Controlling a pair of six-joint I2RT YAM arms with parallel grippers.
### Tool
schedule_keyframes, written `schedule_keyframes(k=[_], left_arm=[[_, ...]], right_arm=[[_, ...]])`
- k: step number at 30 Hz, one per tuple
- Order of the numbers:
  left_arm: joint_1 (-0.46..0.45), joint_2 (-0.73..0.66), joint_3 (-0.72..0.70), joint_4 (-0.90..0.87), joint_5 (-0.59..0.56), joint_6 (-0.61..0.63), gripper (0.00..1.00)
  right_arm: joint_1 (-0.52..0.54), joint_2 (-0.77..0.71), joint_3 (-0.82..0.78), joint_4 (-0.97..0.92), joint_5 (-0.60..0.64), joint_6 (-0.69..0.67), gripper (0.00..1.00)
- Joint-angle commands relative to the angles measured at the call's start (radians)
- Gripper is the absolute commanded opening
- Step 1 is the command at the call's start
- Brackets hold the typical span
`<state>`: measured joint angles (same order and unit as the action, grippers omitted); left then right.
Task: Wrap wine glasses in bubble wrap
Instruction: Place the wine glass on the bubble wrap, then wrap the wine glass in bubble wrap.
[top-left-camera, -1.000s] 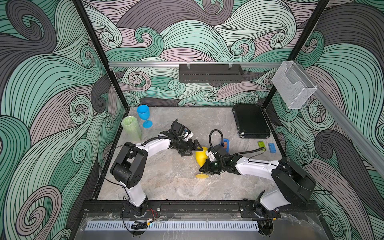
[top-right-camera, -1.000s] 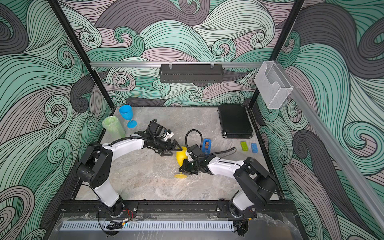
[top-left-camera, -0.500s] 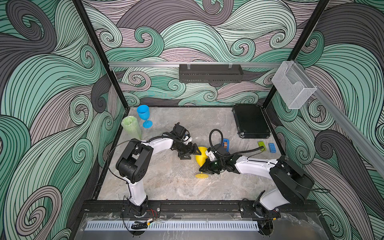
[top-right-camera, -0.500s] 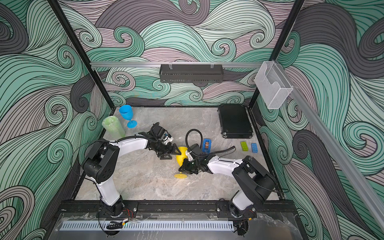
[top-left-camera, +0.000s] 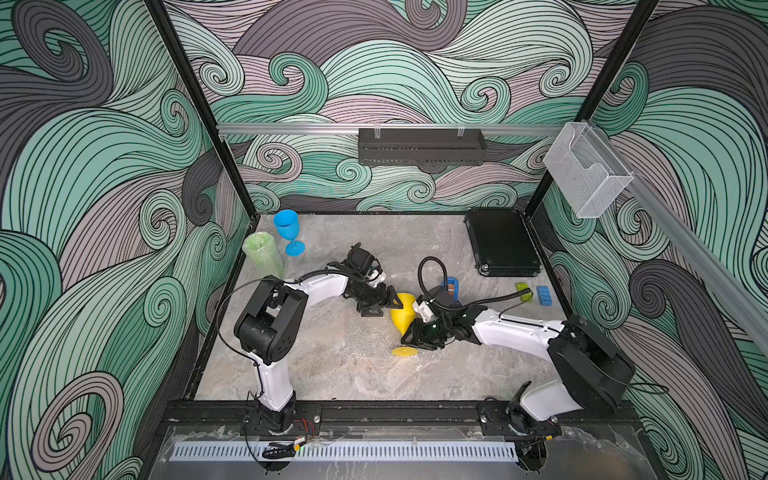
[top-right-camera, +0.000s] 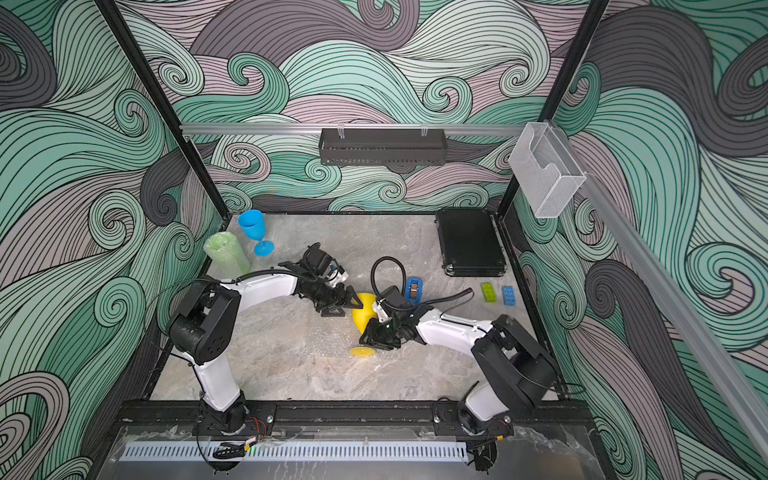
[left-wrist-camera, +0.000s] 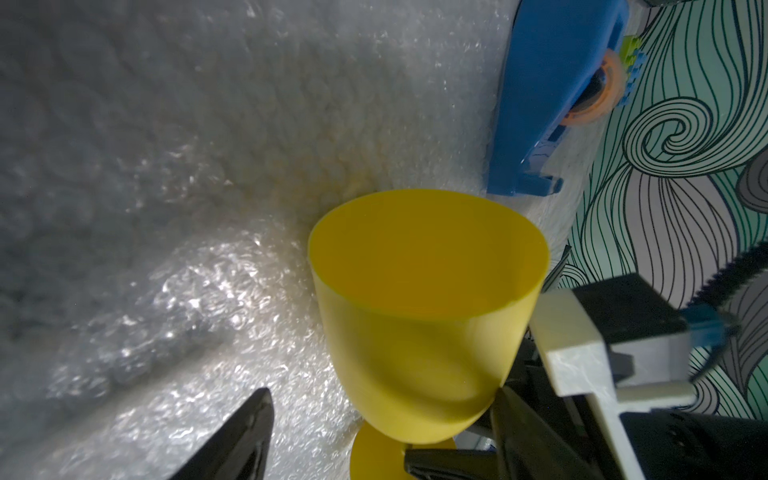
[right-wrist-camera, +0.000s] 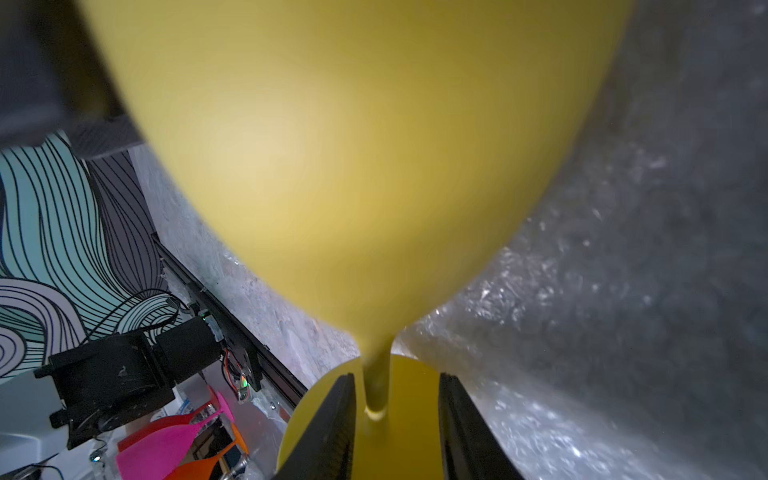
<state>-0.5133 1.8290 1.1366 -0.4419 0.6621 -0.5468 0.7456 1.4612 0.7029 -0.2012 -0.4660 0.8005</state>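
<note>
A yellow wine glass leans on a sheet of bubble wrap mid-table, its foot nearest the front. My right gripper is open astride the stem, with a gap on each side. My left gripper is open around the bowl. One of its fingers is at the bowl's side and the other is well clear. A blue wine glass stands at the back left. Beside it a green one is rolled in bubble wrap.
A blue tape dispenser sits just behind the right wrist. A black case lies at the back right, with a green brick and a blue brick in front of it. A black shelf hangs on the back wall.
My right gripper's jaws have parted and let go of the yellow glass's stem. My left gripper has narrowed a little around the bowl.
</note>
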Motion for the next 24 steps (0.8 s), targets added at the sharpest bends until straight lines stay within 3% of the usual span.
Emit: schedule_keyframes(k=[1,6,10,14,24], left_arm=[[-0.011,0.024,0.006,-0.070,-0.079,0.020,0.78],[-0.015,0.009,0.005,-0.075,-0.088,0.029,0.78],[-0.017,0.008,-0.015,-0.060,-0.086,0.023,0.78],[-0.017,-0.007,-0.014,-0.069,-0.098,0.029,0.78],[-0.022,0.011,0.007,-0.079,-0.098,0.036,0.78]], right_arm=[[-0.021,-0.112,0.022,-0.117,0.050,-0.059,0.43],[-0.132,-0.241,-0.055,-0.195,0.106,-0.083,0.47],[-0.222,-0.250,-0.103,-0.202,0.136,-0.133,0.53],[-0.293,-0.205,-0.114,-0.188,0.098,-0.165,0.54],[-0.313,0.050,-0.155,0.105,-0.076,-0.137,0.52]])
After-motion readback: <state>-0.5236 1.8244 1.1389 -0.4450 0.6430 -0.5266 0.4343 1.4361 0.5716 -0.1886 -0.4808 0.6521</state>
